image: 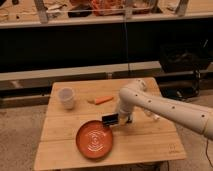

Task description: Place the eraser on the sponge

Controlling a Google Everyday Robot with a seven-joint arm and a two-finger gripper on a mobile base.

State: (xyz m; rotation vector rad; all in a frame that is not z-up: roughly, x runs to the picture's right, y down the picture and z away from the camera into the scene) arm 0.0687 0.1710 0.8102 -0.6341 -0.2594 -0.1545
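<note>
The black eraser (108, 120) hangs just above the table, off the upper right rim of the orange plate (95, 140). My gripper (115, 120) is shut on it, the white arm reaching in from the right. A small pale bluish patch that looks like the sponge (122, 119) shows directly under the wrist, just right of the eraser; most of it is hidden by the gripper.
On the wooden table (150, 142) a white cup (66, 97) stands at the back left and a carrot (102, 100) lies at the back middle. A whitish object (151, 116) lies partly behind the arm. A dark shelf runs behind the table.
</note>
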